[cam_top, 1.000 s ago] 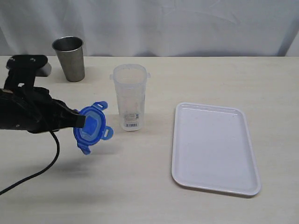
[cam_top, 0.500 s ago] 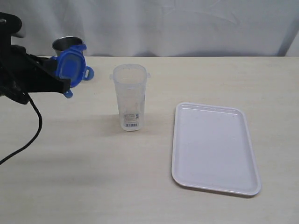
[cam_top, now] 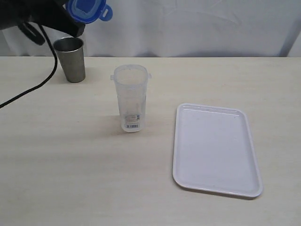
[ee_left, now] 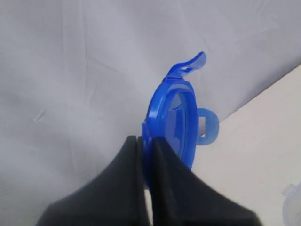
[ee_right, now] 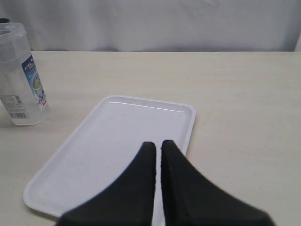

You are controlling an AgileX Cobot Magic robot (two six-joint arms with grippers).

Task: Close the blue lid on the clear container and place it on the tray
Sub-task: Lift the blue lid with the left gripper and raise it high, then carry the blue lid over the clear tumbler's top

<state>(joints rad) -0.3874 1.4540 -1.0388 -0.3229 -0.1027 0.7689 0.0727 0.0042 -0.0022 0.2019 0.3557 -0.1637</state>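
Note:
My left gripper [cam_top: 70,19] is high at the top left of the exterior view, shut on the rim of the blue lid [cam_top: 86,9]. In the left wrist view the blue lid [ee_left: 176,120] stands edge-on between the black fingers [ee_left: 127,179], against the white curtain. The clear container [cam_top: 130,96] stands upright and open on the table, well below and to the right of the lid. The white tray [cam_top: 216,148] lies flat to its right. My right gripper [ee_right: 158,143] is shut on nothing, held still in front of the tray [ee_right: 113,146]; the container [ee_right: 19,75] stands beyond it.
A steel cup [cam_top: 70,59] stands at the back left, just under the raised left arm. The arm's black cable [cam_top: 33,89] hangs down over the left of the table. A white curtain [cam_top: 188,23] closes off the back.
The left gripper has carried the blue lid up from just above the table to the top of the view, above the steel cup. Container, tray and right gripper have stayed still.

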